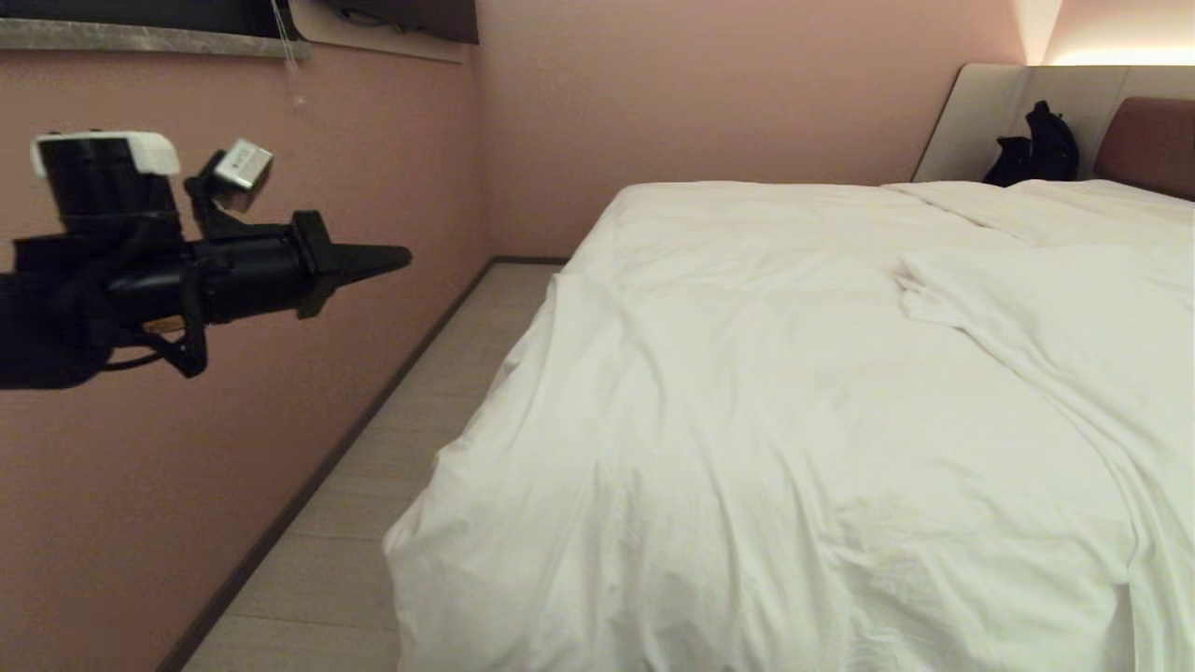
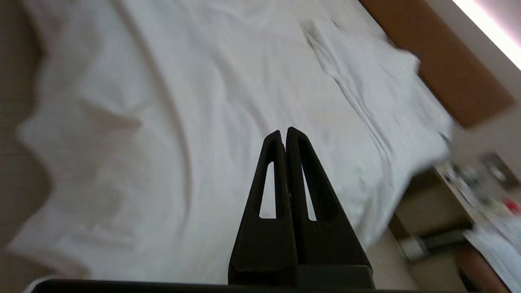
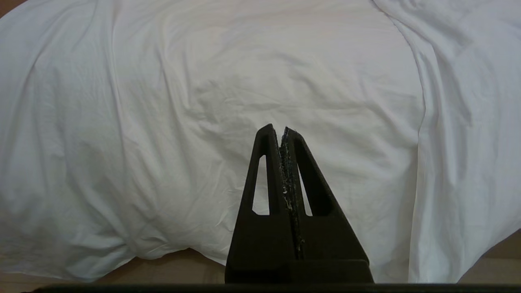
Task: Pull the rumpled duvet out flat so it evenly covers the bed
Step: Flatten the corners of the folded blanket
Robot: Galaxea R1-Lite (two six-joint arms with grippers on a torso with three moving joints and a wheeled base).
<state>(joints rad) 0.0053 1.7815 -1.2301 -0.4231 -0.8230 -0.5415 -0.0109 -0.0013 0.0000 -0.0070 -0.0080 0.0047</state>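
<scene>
The duvet (image 1: 794,411) is spread over most of the bed (image 1: 1148,140), with its near edge hanging down toward the floor (image 1: 373,485) and a folded-back flap seen on the right side, toward the headboard. The left gripper (image 1: 397,259) is held in the air on the left, over the strip of floor beside the pink wall (image 1: 187,467), and it points to the right, toward the duvet; its fingers are pressed together and nothing is held between them. So the duvet lies to the right of these fingertips and lower, well apart from them. The right gripper (image 3: 282,131) is not seen in the head view (only its own camera shows it), and it is closed and empty too, with the near hanging edge of the duvet below it. The folded flap is judged to be nearer to the right side, while the left arm is the one raised
</scene>
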